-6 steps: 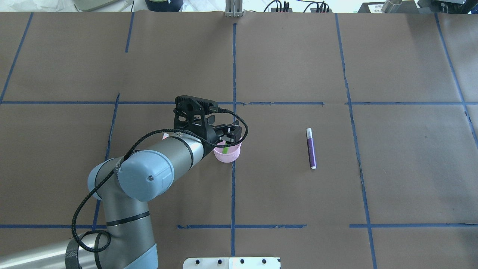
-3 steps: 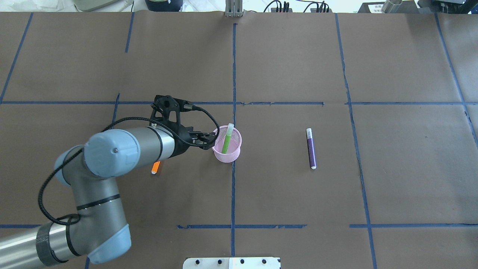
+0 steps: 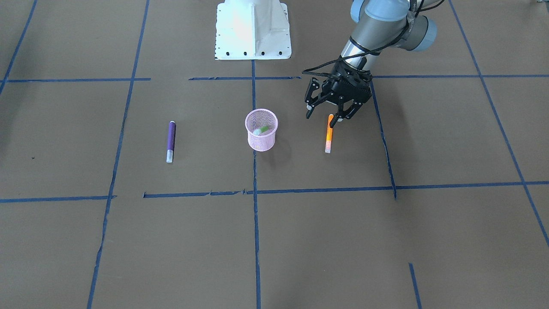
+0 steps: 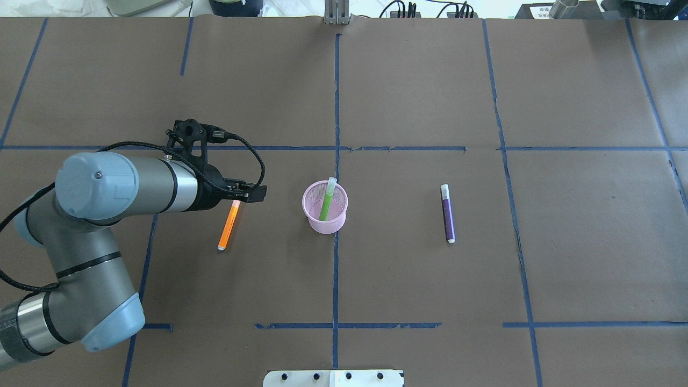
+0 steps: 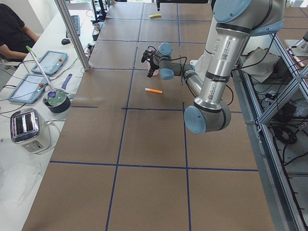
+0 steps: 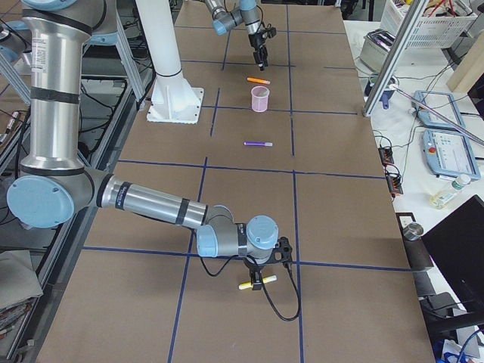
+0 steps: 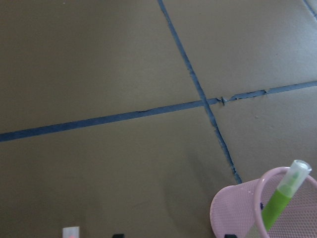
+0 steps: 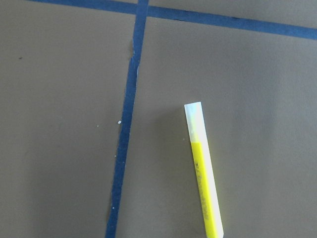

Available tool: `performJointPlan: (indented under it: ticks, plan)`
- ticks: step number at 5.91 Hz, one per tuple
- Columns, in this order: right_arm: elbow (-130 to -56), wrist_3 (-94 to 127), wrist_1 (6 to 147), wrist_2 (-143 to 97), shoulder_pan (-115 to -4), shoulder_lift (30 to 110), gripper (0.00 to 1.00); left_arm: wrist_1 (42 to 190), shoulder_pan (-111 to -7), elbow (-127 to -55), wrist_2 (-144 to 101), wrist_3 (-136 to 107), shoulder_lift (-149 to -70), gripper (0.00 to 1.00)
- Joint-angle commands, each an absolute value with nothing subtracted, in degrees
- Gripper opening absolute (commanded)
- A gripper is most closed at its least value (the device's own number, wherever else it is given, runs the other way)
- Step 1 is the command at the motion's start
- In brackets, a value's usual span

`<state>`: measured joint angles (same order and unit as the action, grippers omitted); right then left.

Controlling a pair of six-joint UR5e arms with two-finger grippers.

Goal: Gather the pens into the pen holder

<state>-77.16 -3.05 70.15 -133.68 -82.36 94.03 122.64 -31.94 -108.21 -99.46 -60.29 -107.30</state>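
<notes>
Inspection of my own station, taken from all views.

Left fingers: spread wide apart and holding nothing. They hung above the orange pen, pointing down, and were not in contact with it. The side view along the table showed clear air between them and the pen.

Right fingers: seen only from the side camera at that end of the table. I cannot tell how far apart they stood, but they gripped nothing. They were low over the yellow pen, which lay flat on the table, just beside a blue tape line. My right wrist camera showed the pen but none of my own fingers.

Pen holder: upright on the table, on the middle tape line. It stood between the orange pen on my left and the purple pen on my right.

Green pen: inside the holder, leaning on its wall, pale cap upward and above the rim.

Orange pen: flat on the table, near the holder but apart from it.

Purple pen: flat on the table, well apart from the holder, with no fingers near it.

Yellow pen: far off toward my right end of the table, well apart from the holder.
</notes>
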Motion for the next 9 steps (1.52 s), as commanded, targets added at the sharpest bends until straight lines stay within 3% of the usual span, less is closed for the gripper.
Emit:
performJointPlan:
  ticks: [1,4,5,6,7,9]
  plan:
    - [-70.4,-5.0,69.9,-133.7,-80.0,88.9,0.98,122.7,-31.8,-108.6,-99.6,-60.3,-107.0,0.74]
    - [-65.7,-4.9,69.7,-133.6,-78.8,86.8,0.92,122.7,-31.8,-108.7,-99.5,-60.3,-107.0,0.74]
    - [-65.5,-4.8,69.7,-133.5,-78.8,86.5,0.77,122.7,-31.8,-108.8,-99.3,-60.3,-107.0,0.74]
    - [-65.2,-5.0,69.8,-133.4,-78.8,86.6,0.69,122.8,-31.9,-108.8,-99.3,-60.3,-107.0,0.74]
    - [-65.1,-4.9,69.8,-133.4,-78.8,86.6,0.67,122.8,-32.0,-108.8,-99.4,-60.3,-107.0,0.74]
    - [-64.6,-4.8,69.8,-133.3,-78.7,86.6,0.36,122.8,-32.0,-108.8,-99.4,-60.3,-107.0,0.74]
